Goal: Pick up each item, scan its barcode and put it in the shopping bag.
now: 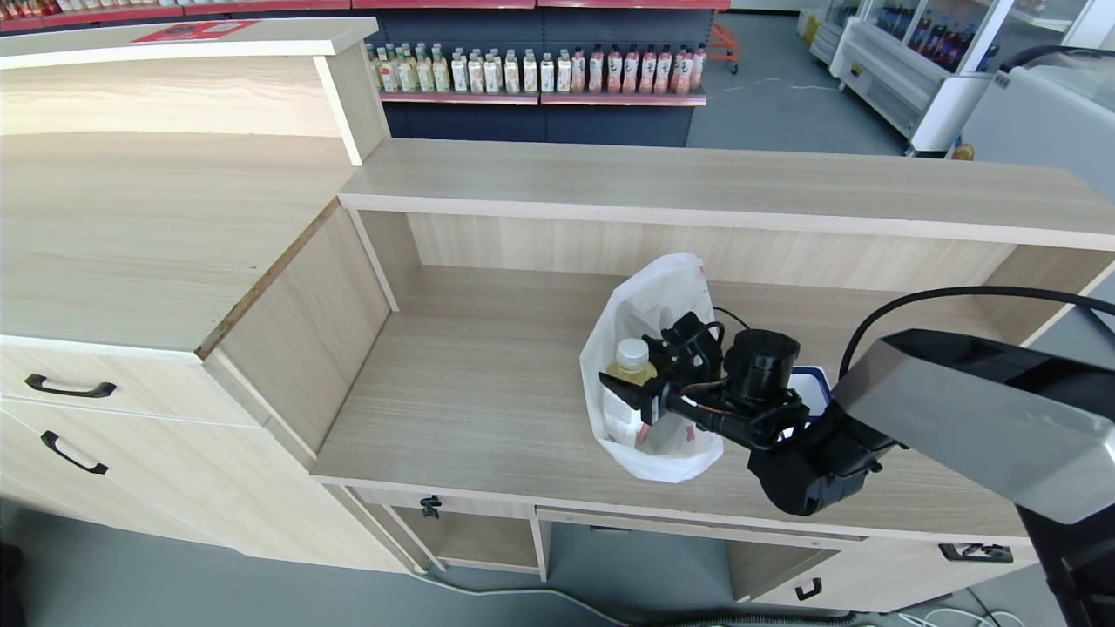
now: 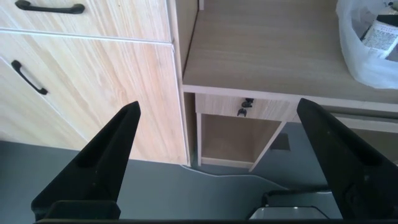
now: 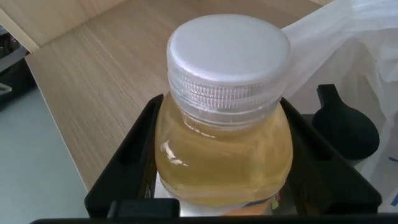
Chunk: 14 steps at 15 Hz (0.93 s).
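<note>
1. R gripper [image 1: 643,376]: black fingers [image 3: 124,168] part-open, clamped on both sides of a clear plastic bottle [image 3: 224,140] of pale yellow liquid with a white ribbed screw cap [image 3: 227,53]. Bottle is upright, with neck and cap clear above the fingers.
2. Bottle [image 1: 631,366] sits in the mouth of a thin white plastic shopping bag [image 1: 655,287]. The bag stands on the light wood-grain counter [image 1: 488,383], right of centre, its base near the front edge.
3. L gripper [image 2: 219,124]: both black fingers [image 2: 93,168] spread wide, nothing between them, touching nothing. It hangs over the grey floor [image 2: 155,186] in front of the counter's front edge [image 2: 261,93], beside the drawer unit [image 2: 93,74].
4. Hard to make out:
   - White label w/ print [image 1: 622,424] low on the bottle; can't tell what it says.
   - Printed item [image 2: 380,34] seen through the bag wall [image 2: 364,62], cut off by the frame.
   - Dark rounded shape [image 3: 345,127] next to the bottle inside the bag; unclear.
   - Blue-rimmed white thing [image 1: 814,387] behind the R wrist, mostly hidden.
   - Bottle's lower half is partly covered by the fingers and the bag.
5. Surface: recessed work level, with a raised ledge [image 1: 697,187] along the back edge and a taller block [image 1: 157,218] at the left.
6. Room: shop shelf of drink bottles [image 1: 540,74] at the back, chest freezers [image 1: 915,61] at the far right, black drawer handles [image 1: 70,387], a cable on the floor [image 1: 523,596].
</note>
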Available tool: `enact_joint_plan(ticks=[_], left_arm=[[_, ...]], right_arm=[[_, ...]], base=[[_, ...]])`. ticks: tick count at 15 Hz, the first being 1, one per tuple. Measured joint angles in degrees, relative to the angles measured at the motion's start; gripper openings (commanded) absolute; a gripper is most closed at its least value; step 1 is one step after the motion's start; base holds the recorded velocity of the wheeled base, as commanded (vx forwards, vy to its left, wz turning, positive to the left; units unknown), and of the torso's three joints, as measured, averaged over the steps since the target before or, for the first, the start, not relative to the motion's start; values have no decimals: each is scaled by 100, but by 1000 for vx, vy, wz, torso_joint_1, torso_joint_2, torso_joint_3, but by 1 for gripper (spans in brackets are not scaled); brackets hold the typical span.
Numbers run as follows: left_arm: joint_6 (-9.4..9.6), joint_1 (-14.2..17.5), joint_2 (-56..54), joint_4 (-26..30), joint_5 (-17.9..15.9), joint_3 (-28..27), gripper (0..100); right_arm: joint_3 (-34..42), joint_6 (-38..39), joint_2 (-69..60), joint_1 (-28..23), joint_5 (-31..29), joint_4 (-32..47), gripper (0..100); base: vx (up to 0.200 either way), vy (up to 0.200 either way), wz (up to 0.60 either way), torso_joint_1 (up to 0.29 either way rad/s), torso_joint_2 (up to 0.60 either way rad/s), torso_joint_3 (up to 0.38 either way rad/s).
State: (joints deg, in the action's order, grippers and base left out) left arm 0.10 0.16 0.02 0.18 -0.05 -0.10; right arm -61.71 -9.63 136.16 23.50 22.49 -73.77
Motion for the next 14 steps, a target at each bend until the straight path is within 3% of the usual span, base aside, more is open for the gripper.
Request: enact_joint_plan(ticks=[4, 11, 14], left_arm=[[0, 0, 0, -2, -2, 0, 100], [0, 0, 0, 0, -2, 0, 100], [0, 0, 0, -2, -2, 0, 100]], right_arm=[[265, -18, -96, -24, 30, -5, 100], [877, 898, -1100, -446, 15, 55, 100], [1549, 1236, -1921, -647, -30, 61, 100]], base=[[0, 0, 0, 0, 0, 0], [0, 0, 0, 0, 0, 0], [0, 0, 0, 0, 0, 0]])
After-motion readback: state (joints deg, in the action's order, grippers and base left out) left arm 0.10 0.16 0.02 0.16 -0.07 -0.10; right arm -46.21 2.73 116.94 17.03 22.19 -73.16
